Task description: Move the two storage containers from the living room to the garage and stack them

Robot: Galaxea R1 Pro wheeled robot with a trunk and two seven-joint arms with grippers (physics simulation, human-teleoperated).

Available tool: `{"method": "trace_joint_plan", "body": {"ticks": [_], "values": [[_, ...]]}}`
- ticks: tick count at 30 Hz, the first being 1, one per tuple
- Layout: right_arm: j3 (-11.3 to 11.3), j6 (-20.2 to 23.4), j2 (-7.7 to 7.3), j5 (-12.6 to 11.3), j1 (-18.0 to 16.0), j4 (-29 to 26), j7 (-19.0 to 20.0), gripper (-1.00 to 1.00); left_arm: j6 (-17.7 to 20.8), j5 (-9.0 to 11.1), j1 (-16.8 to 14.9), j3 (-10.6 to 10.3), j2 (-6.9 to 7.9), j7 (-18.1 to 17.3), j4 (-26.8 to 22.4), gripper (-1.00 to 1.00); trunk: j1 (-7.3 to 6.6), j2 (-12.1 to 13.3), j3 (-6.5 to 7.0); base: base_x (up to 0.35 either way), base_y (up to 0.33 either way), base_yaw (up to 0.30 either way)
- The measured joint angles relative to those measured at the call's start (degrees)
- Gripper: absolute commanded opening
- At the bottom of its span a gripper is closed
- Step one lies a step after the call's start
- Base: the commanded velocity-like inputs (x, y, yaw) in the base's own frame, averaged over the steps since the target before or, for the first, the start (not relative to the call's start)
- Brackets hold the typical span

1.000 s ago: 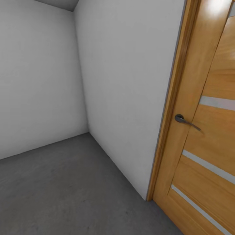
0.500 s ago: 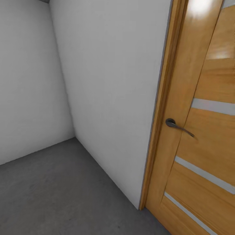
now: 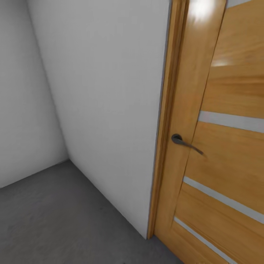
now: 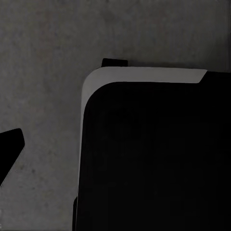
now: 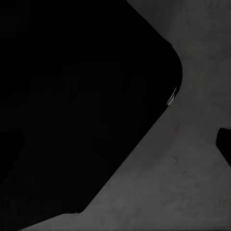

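Gripper state cannot be told for either arm; no storage containers in sight.
Since a second ago the head view has swung, sliding the corner leftward. Left to right: rough dark grey floor (image 3: 55, 220), plain pale wall (image 3: 106, 110), glossy wood-plank door (image 3: 227, 154) with a dark lever handle (image 3: 183, 141).

Your left wrist camera looked down past a black, pale-edged body panel (image 4: 154, 159). Your right wrist camera faced a similar dark panel (image 5: 77, 106). You couldn't judge either gripper's state.
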Motion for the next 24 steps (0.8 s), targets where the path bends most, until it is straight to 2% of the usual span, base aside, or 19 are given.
{"method": "trace_joint_plan", "body": {"ticks": [24], "values": [[0.0, 0.0, 0.0, 0.0, 0.0, 0.0, 0.0, 1.0, 0.0, 0.0, 0.0, 0.0, -0.02, 0.0, 0.0, 1.0, 0.0, 0.0, 0.0, 0.0, 0.0, -0.244]]}}
